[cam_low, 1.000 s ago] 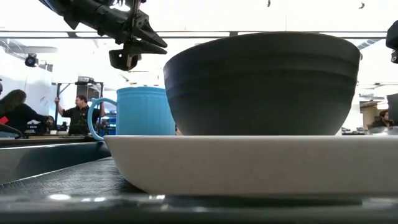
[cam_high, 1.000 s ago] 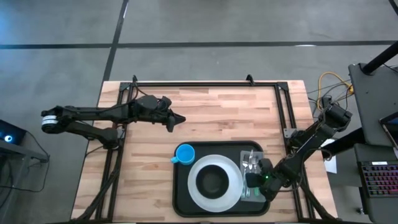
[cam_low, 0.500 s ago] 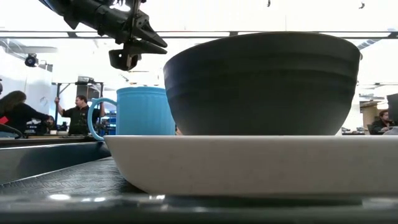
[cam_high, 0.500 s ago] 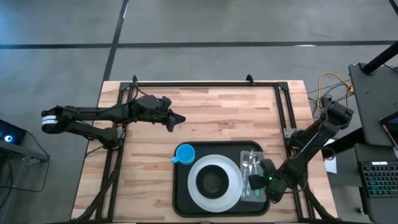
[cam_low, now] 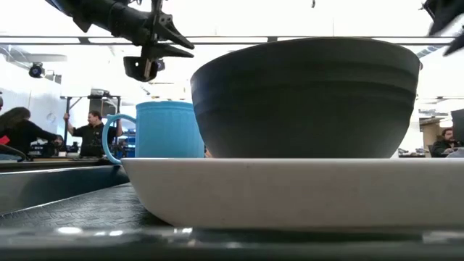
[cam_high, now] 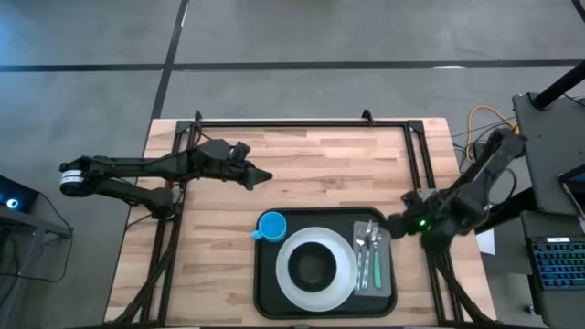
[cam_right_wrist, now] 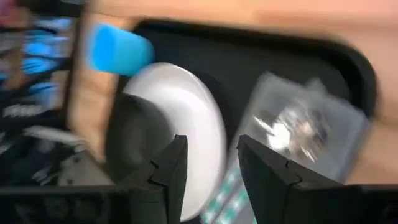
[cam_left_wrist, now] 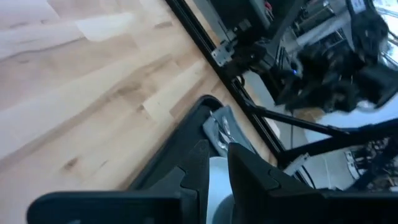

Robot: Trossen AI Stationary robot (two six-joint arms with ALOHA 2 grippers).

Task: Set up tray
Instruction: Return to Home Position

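Note:
The black tray (cam_high: 260,274) lies at the table's near edge. On it stands a white plate (cam_high: 291,285) carrying a dark bowl (cam_high: 313,267), with a blue mug (cam_high: 271,226) at the tray's far left corner. A grey napkin (cam_high: 380,280) on the tray's right side bears cutlery (cam_high: 367,252) with green handles. My right gripper (cam_high: 395,226) hovers open over the tray's far right corner, holding nothing. In its wrist view the right gripper (cam_right_wrist: 211,146) looks down on the mug (cam_right_wrist: 118,50) and napkin (cam_right_wrist: 298,124). My left gripper (cam_high: 262,176) hangs over bare wood at left centre, open by a narrow gap.
A black metal frame (cam_high: 302,122) runs along the table's far edge and down both sides. Bare wood (cam_high: 338,169) lies between the tray and the far edge. People stand in the room behind the table (cam_low: 90,130). A desk with a keyboard (cam_high: 558,265) sits to the right.
My right gripper has risen from the napkin at the tray's near right and swung toward the far edge, to the tray's far right corner. The cutlery lies uncovered on the napkin.

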